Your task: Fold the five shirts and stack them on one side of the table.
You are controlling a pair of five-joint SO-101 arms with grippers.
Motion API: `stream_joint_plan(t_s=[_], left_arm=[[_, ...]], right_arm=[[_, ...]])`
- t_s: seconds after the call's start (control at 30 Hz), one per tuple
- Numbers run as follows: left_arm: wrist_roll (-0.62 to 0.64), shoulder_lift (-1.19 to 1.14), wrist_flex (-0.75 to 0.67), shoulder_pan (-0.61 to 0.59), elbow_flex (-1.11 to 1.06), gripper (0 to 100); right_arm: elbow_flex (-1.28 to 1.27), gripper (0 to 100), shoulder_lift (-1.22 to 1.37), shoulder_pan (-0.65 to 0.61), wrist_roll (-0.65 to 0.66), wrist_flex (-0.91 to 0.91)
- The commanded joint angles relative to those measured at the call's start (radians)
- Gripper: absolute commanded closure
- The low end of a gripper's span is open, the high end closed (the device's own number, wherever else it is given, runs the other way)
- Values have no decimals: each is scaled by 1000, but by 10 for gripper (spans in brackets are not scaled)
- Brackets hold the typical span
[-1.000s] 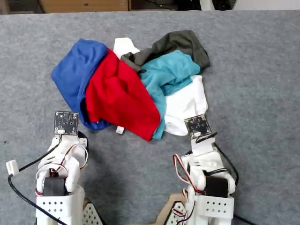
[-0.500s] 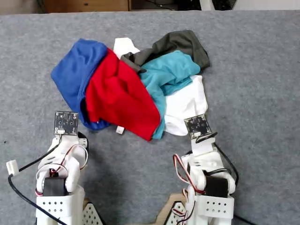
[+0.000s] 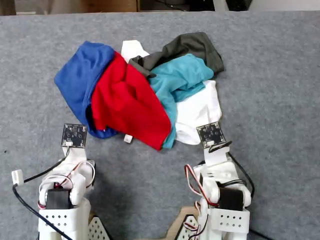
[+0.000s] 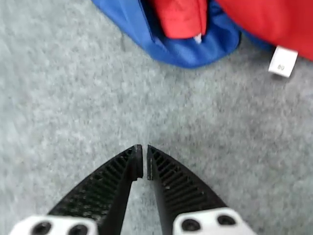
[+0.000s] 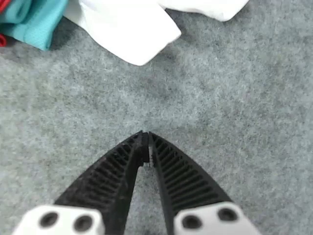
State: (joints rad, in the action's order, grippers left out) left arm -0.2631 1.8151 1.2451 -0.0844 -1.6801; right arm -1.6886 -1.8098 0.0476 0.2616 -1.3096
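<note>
The tabletop (image 3: 280, 100) is covered in a fuzzy grey cloth, like a thin rug. It fills the high view almost from edge to edge. Past its far edge at 12 o'clock, there is a strip of brown wood (image 3: 100, 5) and something dark (image 3: 175, 4) beside it.

The five shirts lie in one messy pile, a bit toward 12 o'clock from the middle. None is folded. The blue shirt (image 3: 75, 82) is at the 9 o'clock side of the pile. The red shirt (image 3: 127, 102) lies on top of it in the middle. A small white tag (image 3: 128, 138) sticks out at the red shirt's 6 o'clock edge. The teal shirt (image 3: 177, 80) is at 3 o'clock from the red one and tucks under it. The dark grey shirt (image 3: 195, 46) is at 1 o'clock. The white shirt (image 3: 200, 110) is at 5 o'clock, under the teal one.

The two arms sit at the near edge, one at 7 o'clock and one at 5 o'clock. The left fingers (image 4: 138, 159) are pressed together and hold nothing. They hang over bare grey cloth near the blue shirt's edge. The right fingers (image 5: 142, 144) are together too, with nothing in them, over bare cloth near the white shirt.
</note>
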Motion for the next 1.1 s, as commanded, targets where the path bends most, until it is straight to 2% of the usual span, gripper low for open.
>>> stream_joint_plan(t_s=[0.0, 1.07], left_arm=[[-5, 4, 17, 5, -11, 961], [-6, 5, 32, 11, -11, 961]], right_arm=[[-1, 992, -93, -4, 11, -5], [-1, 992, -93, -4, 11, -5]])
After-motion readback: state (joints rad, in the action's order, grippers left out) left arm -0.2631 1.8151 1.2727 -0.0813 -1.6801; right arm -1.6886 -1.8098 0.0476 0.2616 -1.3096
